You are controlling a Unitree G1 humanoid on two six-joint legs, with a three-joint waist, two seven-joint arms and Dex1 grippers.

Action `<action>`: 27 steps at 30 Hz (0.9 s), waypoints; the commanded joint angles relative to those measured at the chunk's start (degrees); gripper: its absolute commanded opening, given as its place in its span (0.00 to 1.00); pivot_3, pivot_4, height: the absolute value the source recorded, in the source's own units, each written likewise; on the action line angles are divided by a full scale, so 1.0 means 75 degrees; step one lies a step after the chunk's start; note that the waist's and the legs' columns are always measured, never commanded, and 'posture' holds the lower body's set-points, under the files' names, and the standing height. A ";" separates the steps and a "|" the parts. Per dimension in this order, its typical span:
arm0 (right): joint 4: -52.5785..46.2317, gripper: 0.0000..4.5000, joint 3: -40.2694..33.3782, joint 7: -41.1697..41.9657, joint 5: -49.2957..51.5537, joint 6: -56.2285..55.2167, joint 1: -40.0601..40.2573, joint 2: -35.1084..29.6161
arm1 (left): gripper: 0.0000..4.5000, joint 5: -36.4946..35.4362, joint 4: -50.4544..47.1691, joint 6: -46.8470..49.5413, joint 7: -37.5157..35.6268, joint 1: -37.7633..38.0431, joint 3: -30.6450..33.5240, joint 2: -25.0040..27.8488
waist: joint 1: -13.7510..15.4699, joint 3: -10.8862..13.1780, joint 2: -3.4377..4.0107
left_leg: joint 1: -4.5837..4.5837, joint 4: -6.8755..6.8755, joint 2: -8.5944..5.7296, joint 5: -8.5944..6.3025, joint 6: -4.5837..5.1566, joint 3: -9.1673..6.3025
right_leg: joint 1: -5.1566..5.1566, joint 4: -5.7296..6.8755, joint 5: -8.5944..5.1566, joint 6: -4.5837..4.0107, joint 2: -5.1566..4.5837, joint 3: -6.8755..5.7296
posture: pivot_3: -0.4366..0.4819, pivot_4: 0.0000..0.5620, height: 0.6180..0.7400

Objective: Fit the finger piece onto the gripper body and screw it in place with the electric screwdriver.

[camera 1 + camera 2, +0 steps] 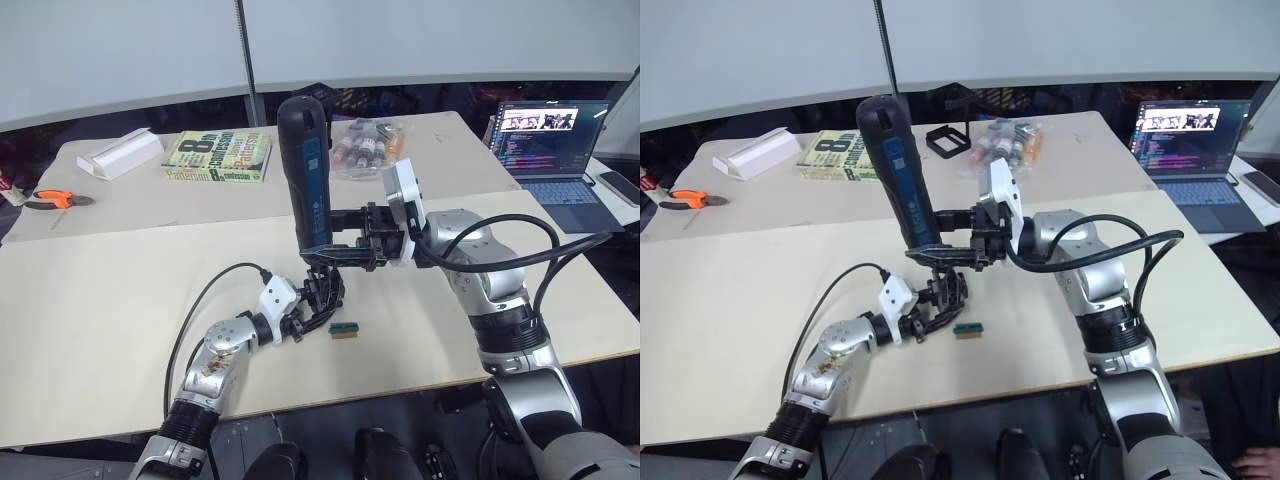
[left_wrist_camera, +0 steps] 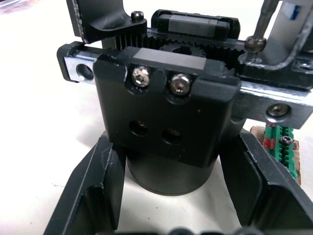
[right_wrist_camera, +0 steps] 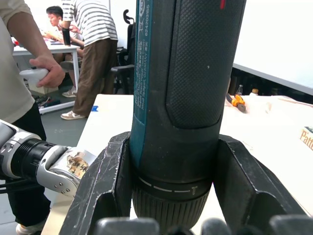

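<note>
Near the middle of the table (image 1: 100, 300), the gripper body (image 2: 171, 127) is clamped between the left gripper (image 1: 300, 318) fingers, while the electric screwdriver (image 1: 305, 170) is held upright in the closed right gripper (image 1: 368, 235), directly at 12 o'clock above the body. The screwing step is judged to be in hand; next, the bit (image 2: 259, 29) must be seated squarely on a screw

On your table (image 1: 100, 300) a small green-and-tan block (image 1: 343, 329) lies near, with a book (image 1: 217, 156), white box (image 1: 120, 153), orange pliers (image 1: 55, 199), bagged bottles (image 1: 365, 146) and black square frame (image 1: 948, 139) far, laptop (image 1: 552, 150) far right.
</note>
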 commanded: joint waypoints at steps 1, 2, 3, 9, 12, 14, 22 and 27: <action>0.0135 0.43 0.0431 -0.0087 -0.0407 0.0440 0.0293 -0.0230 | 0.51 -0.0133 -0.0151 -0.0012 -0.0088 0.0026 0.0073 0.0013 | 0.0000 -0.0002 0.0000 | 0.0001 0.0000 0.0000 0.0000 0.0000 0.0000 | 0.0000 0.0000 0.0000 0.0000 0.0000 0.0000 | 0.48 0.27 1.00; 0.0137 0.43 0.0452 -0.0104 -0.0418 0.0451 0.0308 -0.0243 | 0.51 -0.0133 -0.0152 -0.0012 -0.0086 0.0028 0.0073 0.0012 | 0.0001 -0.0005 0.0000 | 0.0001 0.0000 0.0000 0.0000 0.0000 0.0000 | 0.0000 0.0000 0.0000 0.0000 0.0000 0.0000 | 0.48 0.27 1.00; 0.0161 0.43 0.0472 -0.0151 -0.0441 0.0479 0.0315 -0.0244 | 0.51 -0.0136 -0.0152 -0.0010 -0.0085 0.0025 0.0076 0.0012 | 0.0000 -0.0007 0.0000 | 0.0001 -0.0001 0.0000 0.0000 0.0000 0.0000 | 0.0001 0.0000 0.0000 0.0000 0.0000 0.0000 | 0.48 0.27 1.00; 0.0287 0.43 0.0573 -0.0289 -0.0512 0.0475 0.0370 -0.0194 | 0.51 -0.0143 -0.0130 -0.0016 -0.0081 0.0007 0.0081 0.0000 | 0.0000 -0.0038 -0.0005 | 0.0010 -0.0005 0.0000 0.0000 0.0000 0.0000 | 0.0007 -0.0001 0.0000 0.0000 0.0000 0.0000 | 0.48 0.27 1.00; 0.0350 0.43 0.0625 -0.0315 -0.0548 0.0430 0.0453 -0.0202 | 0.51 -0.0144 -0.0126 -0.0021 -0.0076 0.0007 0.0083 -0.0007 | 0.0000 -0.0063 -0.0007 | 0.0011 -0.0006 0.0000 0.0000 0.0000 0.0000 | 0.0007 -0.0002 0.0000 0.0000 0.0000 0.0000 | 0.48 0.27 1.00; 0.0378 0.43 0.0640 -0.0319 -0.0566 0.0403 0.0484 -0.0209 | 0.51 -0.0144 -0.0128 -0.0019 -0.0075 0.0011 0.0087 -0.0009 | 0.0001 -0.0076 -0.0010 | 0.0019 -0.0008 0.0000 -0.0001 0.0001 0.0001 | 0.0011 -0.0002 0.0000 0.0000 0.0000 -0.0001 | 0.48 0.27 1.00; 0.0373 0.43 0.0599 -0.0349 -0.0566 0.0299 0.0500 -0.0202 | 0.51 -0.0134 -0.0175 0.0002 -0.0085 0.0054 0.0102 -0.0004 | -0.0001 -0.0141 -0.0008 | 0.0049 -0.0018 0.0000 -0.0008 0.0002 0.0002 | 0.0031 -0.0007 0.0000 0.0000 0.0000 -0.0007 | 0.48 0.27 1.00; 0.0245 0.43 0.0486 -0.0294 -0.0443 0.0190 0.0407 -0.0163 | 0.51 -0.0138 -0.0199 0.0005 -0.0093 0.0075 0.0102 0.0003 | 0.0000 -0.0142 -0.0008 | 0.0049 -0.0018 0.0000 -0.0009 0.0002 0.0002 | 0.0031 -0.0008 0.0000 0.0000 0.0000 -0.0007 | 0.48 0.27 1.00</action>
